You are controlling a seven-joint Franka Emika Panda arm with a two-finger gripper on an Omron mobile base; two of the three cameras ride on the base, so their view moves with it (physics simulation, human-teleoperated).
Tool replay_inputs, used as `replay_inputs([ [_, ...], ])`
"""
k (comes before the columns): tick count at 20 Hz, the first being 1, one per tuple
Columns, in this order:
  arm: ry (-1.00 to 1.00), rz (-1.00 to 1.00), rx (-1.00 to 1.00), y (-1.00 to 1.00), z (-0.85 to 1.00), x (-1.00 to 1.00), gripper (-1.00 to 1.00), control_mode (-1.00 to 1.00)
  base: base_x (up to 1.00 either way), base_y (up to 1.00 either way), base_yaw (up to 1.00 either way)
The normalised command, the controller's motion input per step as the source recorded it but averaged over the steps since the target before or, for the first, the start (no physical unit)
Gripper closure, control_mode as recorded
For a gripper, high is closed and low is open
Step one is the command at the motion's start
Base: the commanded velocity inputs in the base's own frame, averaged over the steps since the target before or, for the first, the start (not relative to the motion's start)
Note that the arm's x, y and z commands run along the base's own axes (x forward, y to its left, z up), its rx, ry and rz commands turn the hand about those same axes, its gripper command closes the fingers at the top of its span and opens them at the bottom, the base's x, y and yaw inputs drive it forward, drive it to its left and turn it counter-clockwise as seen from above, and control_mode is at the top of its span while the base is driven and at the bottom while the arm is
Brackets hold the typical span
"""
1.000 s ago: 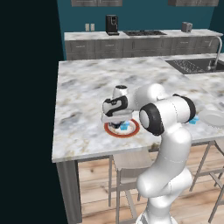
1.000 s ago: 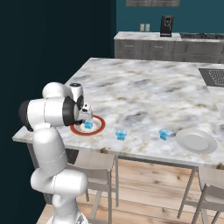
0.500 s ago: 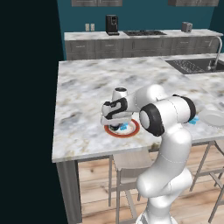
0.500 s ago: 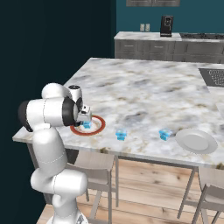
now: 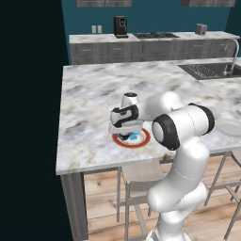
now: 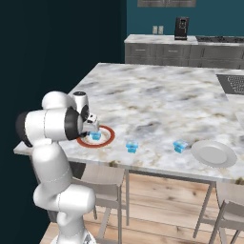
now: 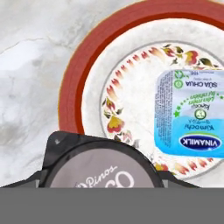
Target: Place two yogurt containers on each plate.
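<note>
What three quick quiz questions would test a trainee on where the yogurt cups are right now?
1. True or false: the plain white plate already holds a yogurt cup.
2. How many blue yogurt cups stand on the counter, off both plates? A) one B) two C) three
3. Fill in: in the hand view, a blue cup lies on the red-rimmed plate, and the cup nearest the camera is ___.

Key: 1 false, nothing lies on it. 2 B, both between the two plates. 3 black: the black cup overlaps the plate's edge.
</note>
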Motion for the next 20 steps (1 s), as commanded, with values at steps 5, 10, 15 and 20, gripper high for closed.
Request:
replay_inputs([
  [5,0.02,-0.29,0.0,-0.03,-0.02,-0.1,1.0,-1.0,0.0,0.0,0.0],
  [10,0.01,-0.35,0.0,-0.01,-0.09,0.0,1.0,-1.0,0.0,0.0,0.0],
  [15,0.04,-0.33,0.0,-0.04,-0.16,0.05,1.0,-1.0,0.0,0.0,0.0],
  [20,0.01,-0.26,0.0,-0.13,-0.19,0.24,1.0,-1.0,0.0,0.0,0.0],
])
